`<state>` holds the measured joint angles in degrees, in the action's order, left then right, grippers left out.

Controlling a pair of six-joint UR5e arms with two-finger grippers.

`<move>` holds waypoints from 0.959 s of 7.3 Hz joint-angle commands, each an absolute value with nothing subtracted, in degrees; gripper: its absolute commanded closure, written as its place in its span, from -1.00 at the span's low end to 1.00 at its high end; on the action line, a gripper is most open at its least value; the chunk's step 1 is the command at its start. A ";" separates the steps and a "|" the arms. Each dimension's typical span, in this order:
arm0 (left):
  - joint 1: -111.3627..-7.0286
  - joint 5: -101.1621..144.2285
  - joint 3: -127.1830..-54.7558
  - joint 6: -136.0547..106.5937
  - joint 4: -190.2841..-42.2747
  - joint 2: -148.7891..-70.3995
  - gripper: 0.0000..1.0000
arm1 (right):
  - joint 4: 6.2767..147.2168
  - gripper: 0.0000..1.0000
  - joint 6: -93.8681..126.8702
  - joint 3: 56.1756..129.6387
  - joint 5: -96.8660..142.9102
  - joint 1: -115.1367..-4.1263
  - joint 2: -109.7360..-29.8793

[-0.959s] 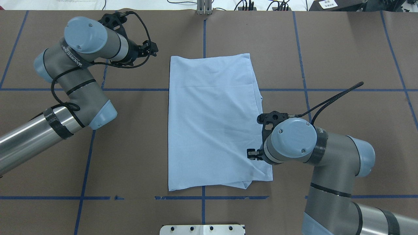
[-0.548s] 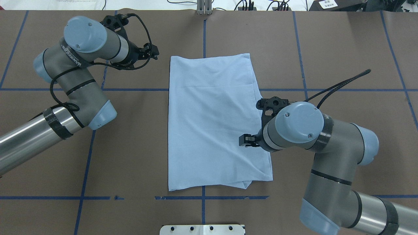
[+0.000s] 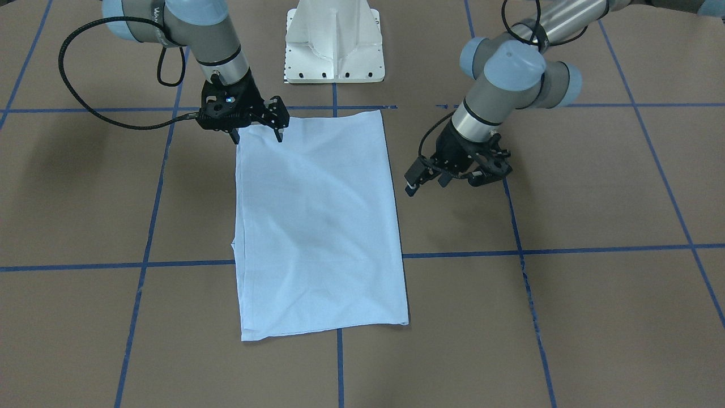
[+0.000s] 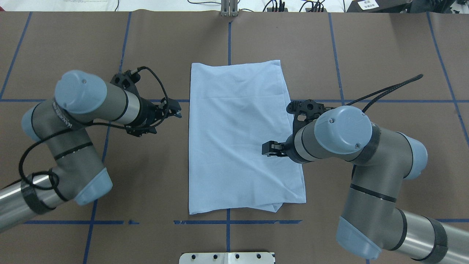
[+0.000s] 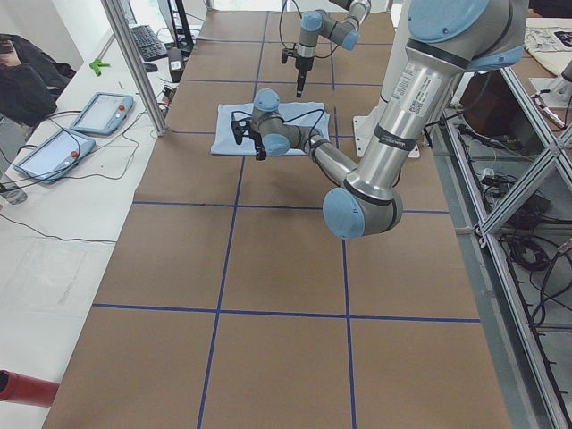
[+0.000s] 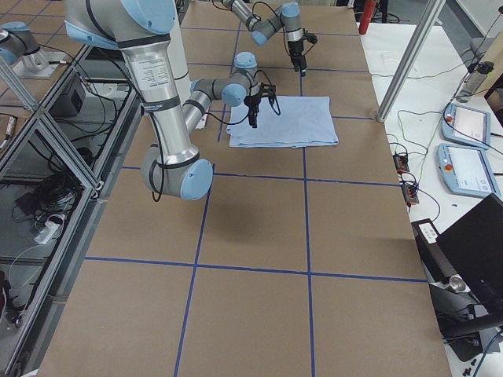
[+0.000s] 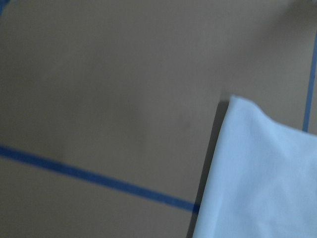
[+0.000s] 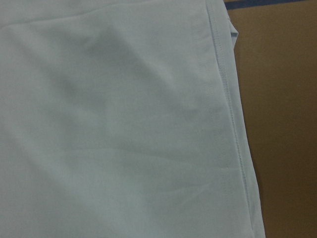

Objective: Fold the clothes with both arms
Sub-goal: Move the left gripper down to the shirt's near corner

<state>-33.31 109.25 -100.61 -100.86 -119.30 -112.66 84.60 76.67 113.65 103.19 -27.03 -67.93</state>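
The light blue clothes (image 4: 238, 139) lie folded into one long rectangle in the middle of the brown table (image 4: 384, 55), narrow ends toward and away from the robot. My left gripper (image 4: 176, 110) hovers open just off the shirt's left edge, empty; from the front it shows on the right. My right gripper (image 4: 266, 149) hangs open above the shirt's right half, nothing between its fingers (image 3: 278, 135). The left wrist view shows a shirt corner (image 7: 257, 173). Fabric and a stitched hem (image 8: 228, 99) fill the right wrist view.
Blue tape lines (image 4: 340, 73) grid the table. The white pedestal base (image 3: 334, 56) stands at the robot's edge of the table. Tablets (image 6: 464, 149) and cables lie on a white side bench beyond the shirt's far end, behind an aluminium post (image 6: 409, 55).
The left arm swung back toward the robot, carrying its gripper from the shirt's far left corner to mid-edge. The right gripper drifted farther in over the shirt.
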 commanded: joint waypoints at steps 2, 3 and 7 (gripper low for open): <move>-14.38 96.54 -107.93 -117.21 -108.22 -112.40 -0.95 | 84.03 -1.00 77.78 113.91 103.45 -26.98 -67.94; -11.72 95.98 -107.49 -117.68 -105.58 -113.37 -0.93 | 83.76 -1.00 77.87 113.82 103.36 -26.98 -68.03; -11.69 94.75 -106.70 -117.69 -104.33 -113.82 -0.70 | 83.41 -1.00 77.87 113.47 103.18 -26.98 -68.03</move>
